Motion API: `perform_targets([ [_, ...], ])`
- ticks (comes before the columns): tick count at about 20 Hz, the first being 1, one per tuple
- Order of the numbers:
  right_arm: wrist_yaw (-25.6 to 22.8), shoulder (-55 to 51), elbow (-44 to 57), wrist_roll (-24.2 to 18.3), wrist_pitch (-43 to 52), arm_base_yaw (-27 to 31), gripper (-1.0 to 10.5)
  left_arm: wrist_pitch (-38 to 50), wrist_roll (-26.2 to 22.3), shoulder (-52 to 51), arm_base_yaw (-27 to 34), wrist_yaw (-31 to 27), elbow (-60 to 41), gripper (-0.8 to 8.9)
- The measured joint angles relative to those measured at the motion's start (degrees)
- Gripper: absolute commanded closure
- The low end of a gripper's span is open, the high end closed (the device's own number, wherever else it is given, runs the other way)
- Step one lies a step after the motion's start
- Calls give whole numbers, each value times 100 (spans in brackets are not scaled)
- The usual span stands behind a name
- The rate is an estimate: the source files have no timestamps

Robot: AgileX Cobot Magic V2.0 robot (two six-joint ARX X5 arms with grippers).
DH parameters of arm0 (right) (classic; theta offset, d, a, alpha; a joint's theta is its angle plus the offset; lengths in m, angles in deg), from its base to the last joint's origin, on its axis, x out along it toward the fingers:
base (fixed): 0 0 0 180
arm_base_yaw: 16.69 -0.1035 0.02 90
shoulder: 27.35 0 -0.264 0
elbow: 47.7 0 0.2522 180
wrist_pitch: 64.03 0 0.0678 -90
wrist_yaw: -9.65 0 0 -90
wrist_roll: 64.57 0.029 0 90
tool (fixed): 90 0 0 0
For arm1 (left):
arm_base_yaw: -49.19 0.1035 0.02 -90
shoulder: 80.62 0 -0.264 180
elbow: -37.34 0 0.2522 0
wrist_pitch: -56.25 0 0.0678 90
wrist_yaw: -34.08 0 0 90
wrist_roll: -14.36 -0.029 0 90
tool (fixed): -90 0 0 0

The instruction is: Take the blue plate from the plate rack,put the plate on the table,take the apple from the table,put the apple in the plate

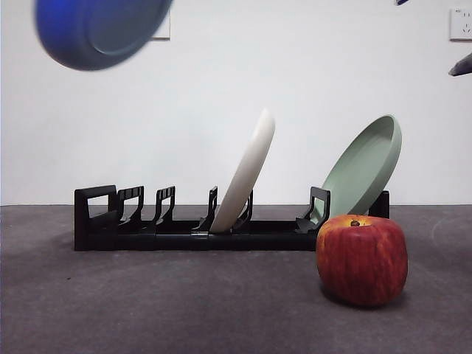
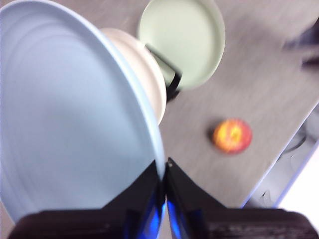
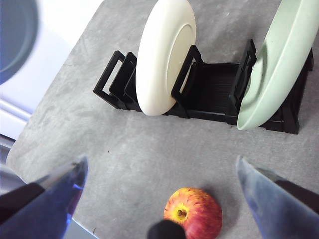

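Note:
My left gripper (image 2: pixel 163 172) is shut on the rim of the blue plate (image 2: pixel 65 114) and holds it tilted, high in the air. In the front view the plate (image 1: pixel 99 29) hangs at the top left, well above the black plate rack (image 1: pixel 184 236). The red apple (image 1: pixel 361 258) stands on the grey table (image 1: pixel 184 310) in front of the rack's right end. My right gripper (image 3: pixel 160 163) is open and empty above the apple (image 3: pixel 193 213). The apple also shows in the left wrist view (image 2: pixel 232 135), and a part of the blue plate shows in the right wrist view (image 3: pixel 15 40).
A cream-white plate (image 1: pixel 247 173) leans in the rack's middle slots, and a pale green plate (image 1: pixel 365 169) leans at its right end. The rack's left slots hold nothing. A dark arm tip (image 1: pixel 461 66) shows at the right edge. The table's edge (image 3: pixel 30 134) lies near.

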Motion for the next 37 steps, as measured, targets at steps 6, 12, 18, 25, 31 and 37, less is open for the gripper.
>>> perform_targets([
  [6, -2, 0, -2, 0, 0, 0, 444, 212, 262, -592, -1300, -920, -1182, 822],
  [12, -2, 0, -2, 0, 0, 0, 446, 1827, 1045, -809, -2409, -1729, -3847, 822],
  [18, -2, 0, -2, 0, 2, 0, 446, 3191, 1003, -190, -3005, -2424, -5077, 822],
  [25, -4, 0, -2, 0, 2, 0, 446, 3622, 415, 1010, -3023, -2503, -5080, 822],
  [31, 9, 0, -2, 0, 0, 0, 446, 3770, 476, 1172, -3040, -1519, -5080, 298],
  [37, 4, 0, -2, -4, 0, -192, 427, 3578, 925, 994, -3032, -1784, -4868, 310],
])
